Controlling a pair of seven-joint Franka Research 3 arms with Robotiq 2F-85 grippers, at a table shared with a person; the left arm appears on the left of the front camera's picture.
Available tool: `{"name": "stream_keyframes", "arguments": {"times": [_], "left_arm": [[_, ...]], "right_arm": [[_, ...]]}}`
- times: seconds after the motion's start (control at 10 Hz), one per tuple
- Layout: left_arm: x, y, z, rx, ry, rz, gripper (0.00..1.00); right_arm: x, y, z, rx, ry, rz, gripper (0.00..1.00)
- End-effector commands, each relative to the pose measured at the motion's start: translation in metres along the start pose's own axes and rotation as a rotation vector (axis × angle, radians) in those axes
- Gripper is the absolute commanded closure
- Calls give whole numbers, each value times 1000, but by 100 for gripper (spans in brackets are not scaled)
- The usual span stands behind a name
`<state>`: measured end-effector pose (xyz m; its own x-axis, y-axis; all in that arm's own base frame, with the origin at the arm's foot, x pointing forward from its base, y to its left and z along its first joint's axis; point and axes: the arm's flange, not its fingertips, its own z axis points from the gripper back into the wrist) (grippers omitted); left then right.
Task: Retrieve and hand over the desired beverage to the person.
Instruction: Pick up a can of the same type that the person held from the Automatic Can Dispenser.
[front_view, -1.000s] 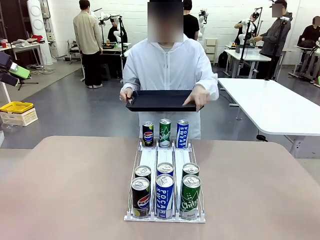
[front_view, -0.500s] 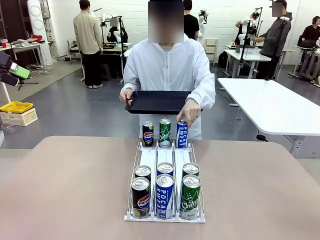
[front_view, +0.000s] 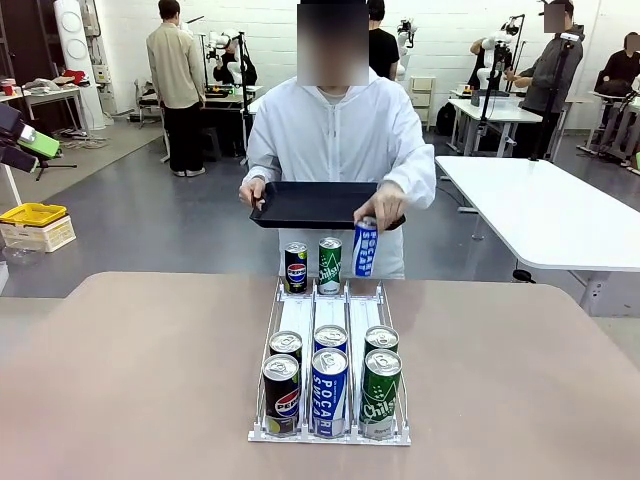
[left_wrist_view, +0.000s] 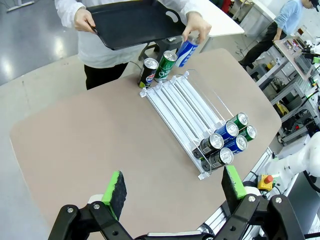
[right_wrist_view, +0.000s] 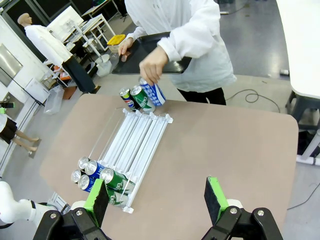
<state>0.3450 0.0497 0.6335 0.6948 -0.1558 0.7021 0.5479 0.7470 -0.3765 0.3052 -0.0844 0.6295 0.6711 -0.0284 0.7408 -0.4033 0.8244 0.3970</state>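
Note:
The person (front_view: 340, 130) in a white hooded jacket stands at the table's far side, holding a black tray (front_view: 315, 203) in one hand. Their other hand lifts a blue Pocari Sweat can (front_view: 365, 248) off the far end of the clear can rack (front_view: 330, 320). That can (left_wrist_view: 186, 52) tilts in the hand (right_wrist_view: 152, 62). A Pepsi can (front_view: 296, 267) and a green Chilsung can (front_view: 329, 265) stay at the rack's far end. Several cans (front_view: 330, 385) stand at its near end. My left gripper (left_wrist_view: 174, 187) and right gripper (right_wrist_view: 156, 200) hover high above the table, both open and empty.
The rack (left_wrist_view: 185, 107) sits mid-table on the brown tabletop (front_view: 130, 370). A white table (front_view: 540, 205) stands to the right beyond it. Other people and tables are far back in the room.
The person's hand came off the tray, reached down to the blue can at the rack's far end, gripped it and has lifted it, tilted. The tray stays held in the other hand.

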Motion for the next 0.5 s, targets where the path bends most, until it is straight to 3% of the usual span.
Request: {"name": "stream_keyframes", "arguments": {"times": [0.0, 0.4], "left_arm": [[1, 3, 1, -15, -8, -18, 0], [1, 3, 1, -15, -8, -18, 0]], "right_arm": [[1, -1, -2, 23, -1, 8, 0], [1, -1, -2, 23, -1, 8, 0]]}}
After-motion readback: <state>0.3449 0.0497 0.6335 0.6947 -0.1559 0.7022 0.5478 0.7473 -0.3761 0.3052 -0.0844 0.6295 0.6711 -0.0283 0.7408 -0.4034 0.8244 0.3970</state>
